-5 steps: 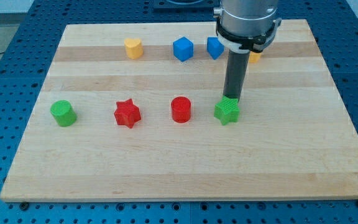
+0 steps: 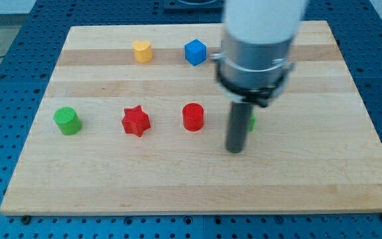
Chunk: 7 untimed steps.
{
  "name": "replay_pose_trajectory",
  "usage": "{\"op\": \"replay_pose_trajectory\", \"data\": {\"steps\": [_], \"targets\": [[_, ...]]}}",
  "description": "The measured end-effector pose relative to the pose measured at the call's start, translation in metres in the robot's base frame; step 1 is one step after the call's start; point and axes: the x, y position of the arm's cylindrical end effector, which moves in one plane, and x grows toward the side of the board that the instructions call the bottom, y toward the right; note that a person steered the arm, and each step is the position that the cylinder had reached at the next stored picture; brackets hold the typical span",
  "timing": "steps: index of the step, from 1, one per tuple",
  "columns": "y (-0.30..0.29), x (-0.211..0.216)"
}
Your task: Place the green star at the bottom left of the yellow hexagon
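Observation:
My tip (image 2: 235, 151) rests on the board just below and a little left of the green star (image 2: 252, 122). The rod covers most of the star, so only a green sliver shows at the rod's right side. A yellow block (image 2: 142, 50) sits near the view's top left; its shape is unclear. The arm body hides the board behind it at the top right, and no other yellow block shows there.
A blue cube (image 2: 195, 52) sits at the top, right of the yellow block. A red cylinder (image 2: 193, 117), a red star (image 2: 136, 121) and a green cylinder (image 2: 67, 121) lie in a row left of the rod. The wooden board (image 2: 178, 179) ends near the bottom.
The rod has moved toward the view's bottom and slightly left, from above the green star to below it. The arm now hides the second blue block and the yellow block at top right.

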Motion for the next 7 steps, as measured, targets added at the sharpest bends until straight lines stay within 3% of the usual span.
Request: {"op": "replay_pose_trajectory", "data": {"steps": [1,2,3,5,6,7], "targets": [[-0.028,-0.032],[0.031,-0.081],[0.074,-0.082],[0.000,-0.022],[0.026,0.002],[0.035,-0.027]]}}
